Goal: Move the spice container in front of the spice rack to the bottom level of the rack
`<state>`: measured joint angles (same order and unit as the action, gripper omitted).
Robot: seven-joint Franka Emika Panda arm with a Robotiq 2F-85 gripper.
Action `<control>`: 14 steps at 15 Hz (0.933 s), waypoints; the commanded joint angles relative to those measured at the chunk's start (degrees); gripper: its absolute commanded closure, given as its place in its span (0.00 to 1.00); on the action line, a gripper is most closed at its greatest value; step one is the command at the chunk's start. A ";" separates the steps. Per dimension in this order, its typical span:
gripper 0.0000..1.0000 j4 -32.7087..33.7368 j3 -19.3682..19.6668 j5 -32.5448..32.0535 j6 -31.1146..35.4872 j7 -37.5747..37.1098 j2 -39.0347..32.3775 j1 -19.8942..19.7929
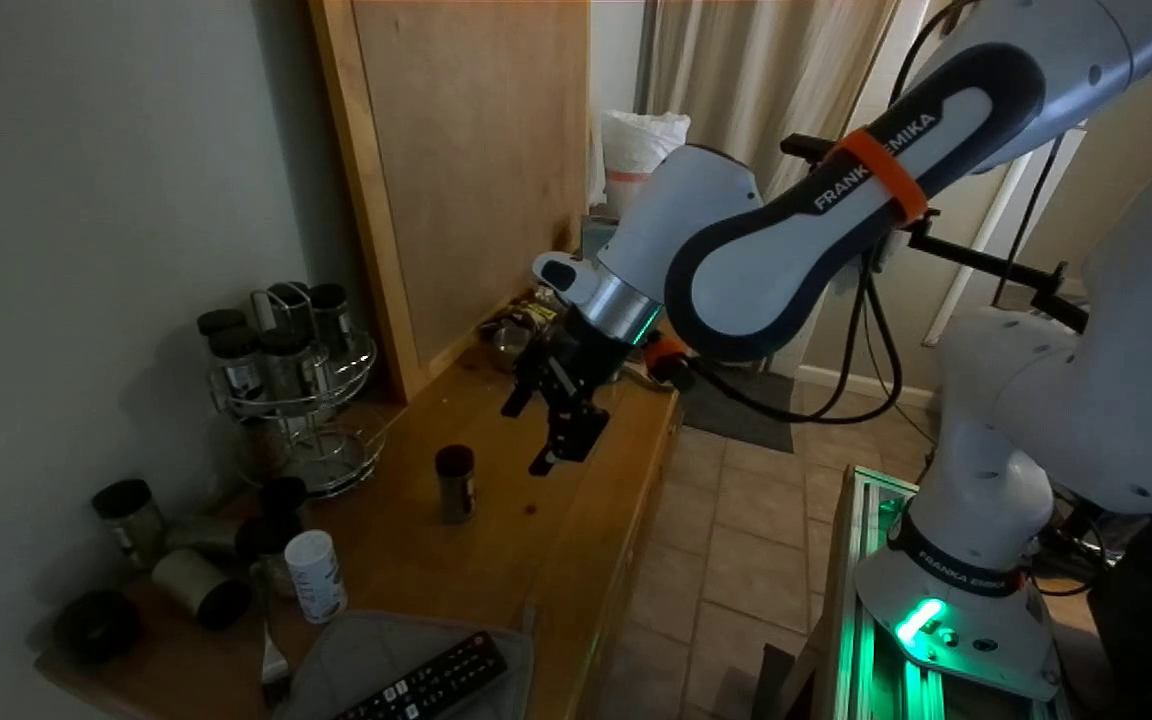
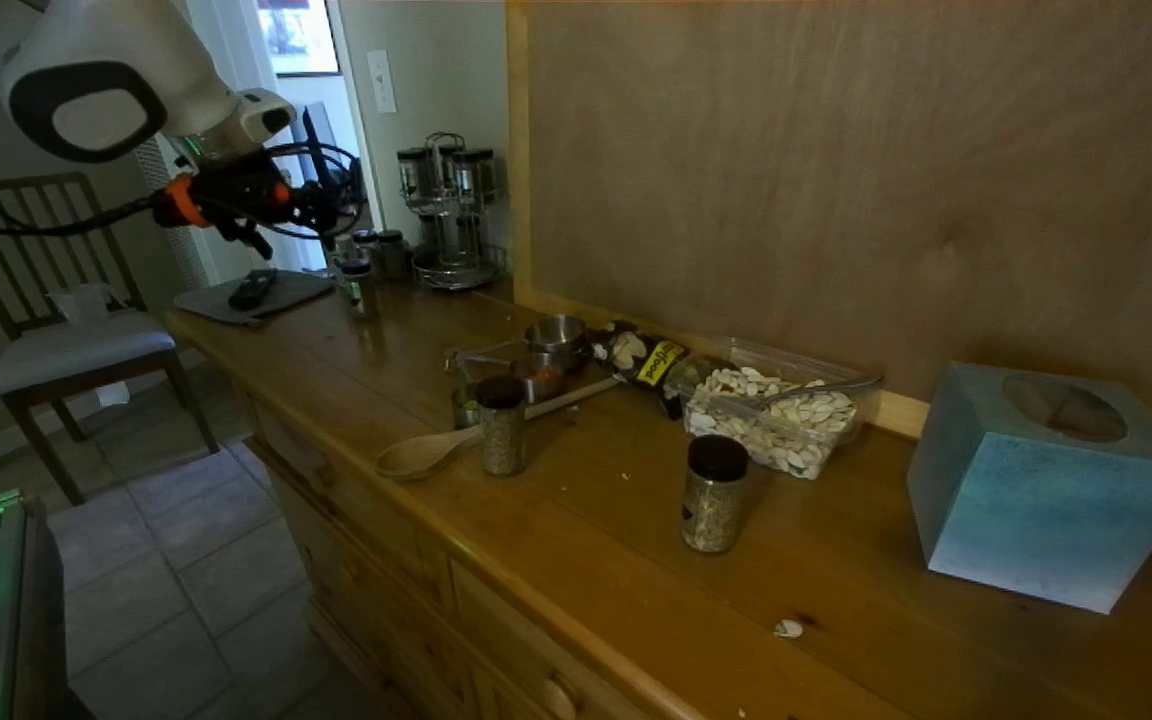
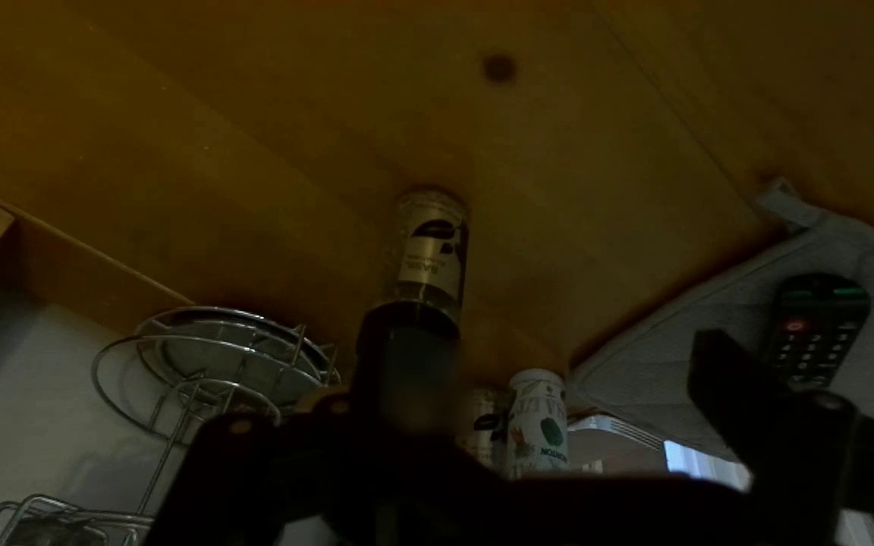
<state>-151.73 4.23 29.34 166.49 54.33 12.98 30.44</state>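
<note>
The spice jar (image 1: 456,486) stands on the counter (image 1: 526,560) in front of the spice rack (image 1: 328,460), maybe so it's easy to grab. Out from the rack, the empty gripper (image 1: 528,437) has spread fingers, maybe to fit around the jar. The rack's bottom level (image 3: 217,353) has room.

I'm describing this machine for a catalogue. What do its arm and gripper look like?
The arm is white with rounded segments, black trim and FRANKA EMIKA lettering. An orange band wraps one segment, black cables hang loose, and a silvery collar carries a thin green light. The gripper is mostly black, with two angular fingers.
</note>
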 commanded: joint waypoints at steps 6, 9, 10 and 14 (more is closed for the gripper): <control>0.00 3.40 14.16 30.69 1.20 31.35 -1.77 14.17; 0.00 5.36 17.24 37.46 -0.13 38.70 -3.81 15.74; 0.00 6.06 18.05 39.60 -0.72 40.66 -4.63 16.07; 0.00 8.57 19.15 45.20 -4.53 44.41 -9.52 16.13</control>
<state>-146.57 22.16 69.49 164.51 95.25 8.64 45.56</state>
